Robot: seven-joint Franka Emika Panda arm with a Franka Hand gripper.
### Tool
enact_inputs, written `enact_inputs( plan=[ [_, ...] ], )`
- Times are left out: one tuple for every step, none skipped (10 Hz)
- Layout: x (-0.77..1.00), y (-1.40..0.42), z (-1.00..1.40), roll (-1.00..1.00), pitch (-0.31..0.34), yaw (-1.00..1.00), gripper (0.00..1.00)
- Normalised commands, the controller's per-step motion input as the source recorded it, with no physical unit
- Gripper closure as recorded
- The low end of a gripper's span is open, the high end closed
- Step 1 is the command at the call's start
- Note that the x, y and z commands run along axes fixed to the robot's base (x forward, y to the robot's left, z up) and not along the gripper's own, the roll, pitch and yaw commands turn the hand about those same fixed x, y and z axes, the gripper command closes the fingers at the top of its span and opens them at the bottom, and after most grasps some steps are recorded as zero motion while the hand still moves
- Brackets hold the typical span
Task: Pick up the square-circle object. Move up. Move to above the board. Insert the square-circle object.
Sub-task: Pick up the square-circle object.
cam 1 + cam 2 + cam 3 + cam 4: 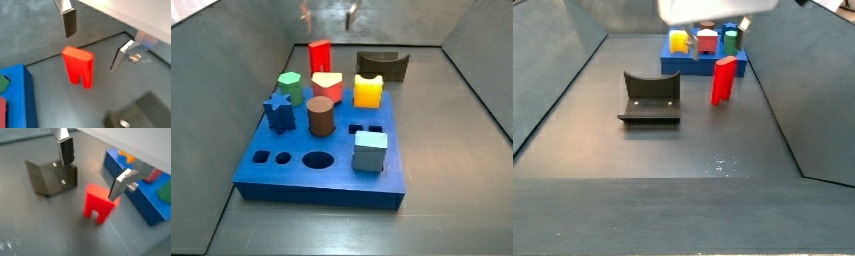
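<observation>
In a side view we see the dark L-shaped fixture standing on the grey floor at the left, and just to its right the tall red block with a slotted foot, the square-circle object, upright on the floor in front of the blue board. The gripper hangs above that red block with its flat silver fingers spread wide, nothing held between them. In both wrist views the red block stands below the gap, apart from both plates, with the fixture on one side and the board on the other. On the board we count several coloured pieces standing in place.
</observation>
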Motion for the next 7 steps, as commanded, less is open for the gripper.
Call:
enact_inputs(
  plan=[
    [-0.68, -0.46, -0.53, 0.02, 0.000, 0.27, 0.00],
    [-0.53, -0.43, -0.41, 0.04, 0.000, 0.35, 0.00],
    [-0.29, -0.25, -0.26, 0.01, 0.000, 0.39, 0.00],
    [-0.06, 0.00, -0.13, 0.00, 0.000, 0.52, 0.00],
    [0.00, 0.35, -0.14, 0.00, 0.000, 0.75, 0.00],
    [0.00, 0.17, -0.11, -0.04, 0.000, 0.71, 0.00],
    [0.05, 0.06, -0.05, -0.03, 0.000, 0.27, 0.00]
  ],
)
